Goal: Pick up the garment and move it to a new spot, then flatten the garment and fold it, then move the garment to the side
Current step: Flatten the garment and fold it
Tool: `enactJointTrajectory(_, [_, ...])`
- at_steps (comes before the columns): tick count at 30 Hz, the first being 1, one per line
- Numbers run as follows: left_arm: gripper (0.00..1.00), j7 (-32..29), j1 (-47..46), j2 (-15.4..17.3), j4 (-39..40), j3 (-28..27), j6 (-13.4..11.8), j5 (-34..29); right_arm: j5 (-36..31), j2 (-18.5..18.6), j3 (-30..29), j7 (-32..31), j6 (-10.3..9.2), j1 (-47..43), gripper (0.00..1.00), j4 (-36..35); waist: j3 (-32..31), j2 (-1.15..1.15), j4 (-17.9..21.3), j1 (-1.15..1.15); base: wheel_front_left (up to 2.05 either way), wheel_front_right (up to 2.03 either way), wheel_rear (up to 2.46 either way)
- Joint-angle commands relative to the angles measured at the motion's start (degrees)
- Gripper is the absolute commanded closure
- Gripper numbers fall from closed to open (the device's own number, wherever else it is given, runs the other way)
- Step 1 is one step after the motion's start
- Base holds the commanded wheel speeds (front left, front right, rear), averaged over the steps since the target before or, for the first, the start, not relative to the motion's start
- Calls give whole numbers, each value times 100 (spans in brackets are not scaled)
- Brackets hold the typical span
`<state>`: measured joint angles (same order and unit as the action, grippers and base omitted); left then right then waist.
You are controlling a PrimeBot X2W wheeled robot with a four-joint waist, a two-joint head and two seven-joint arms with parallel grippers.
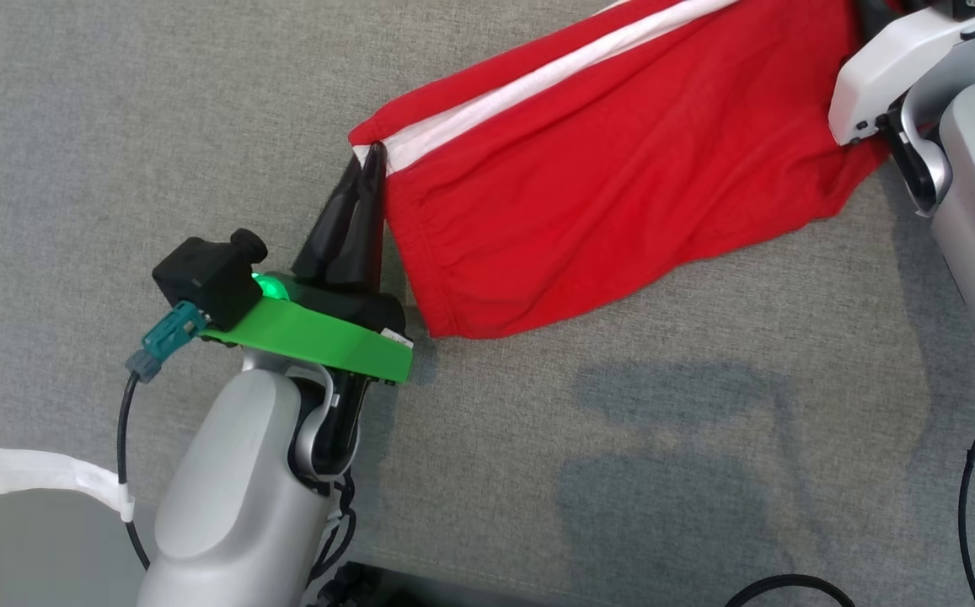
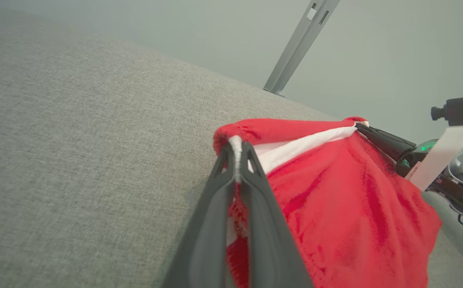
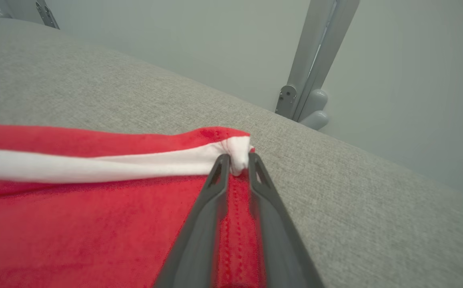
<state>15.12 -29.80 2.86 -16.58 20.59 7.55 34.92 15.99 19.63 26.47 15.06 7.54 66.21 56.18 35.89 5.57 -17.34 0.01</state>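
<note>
The red garment (image 1: 605,185) is stretched out over the grey tabletop (image 1: 116,110). The left hand (image 1: 372,160) is clenched on the garment's white stripe (image 1: 538,80) at one end. The right hand (image 3: 239,160) is clenched on the same stripe at the garment's other end.

I count one pair of red shorts (image 1: 605,194), one white stripe (image 1: 538,77) on it. Two grippers: left gripper (image 1: 372,156), right gripper (image 3: 238,159). One grey fabric surface (image 1: 116,126). Two grey metal posts (image 3: 319,52) in right wrist view. One white tape strip (image 1: 49,476).
</note>
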Motion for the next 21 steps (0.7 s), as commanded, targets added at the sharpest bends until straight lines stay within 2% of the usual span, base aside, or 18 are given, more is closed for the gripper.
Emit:
enactJointTrajectory(1, [0, -4, -62, 12, 33, -21, -11, -104, -5, -17, -5, 10, -13, -41, 0, 54, 53, 1, -25, -1, 0, 0, 0])
enactJointTrajectory(12, [0, -3, 446, 15, 75, -510, -11, -655, 283, 32, -566, 10, -12, -1119, 0, -1140, -309, 1, 287, -1, 0, 0, 0])
enactJointTrajectory(16, [0, -4, 644, 11, 87, -623, -11, -878, 388, -13, -727, 9, -13, -1641, 0, -1183, -450, 1, 352, -1, 0, 0, 0])
enactJointTrajectory(21, [0, -4, 825, 13, 38, -688, -11, -943, 489, -137, -654, 0, -12, -2026, 0, -991, -559, 1, 357, -1, 0, 0, 0])
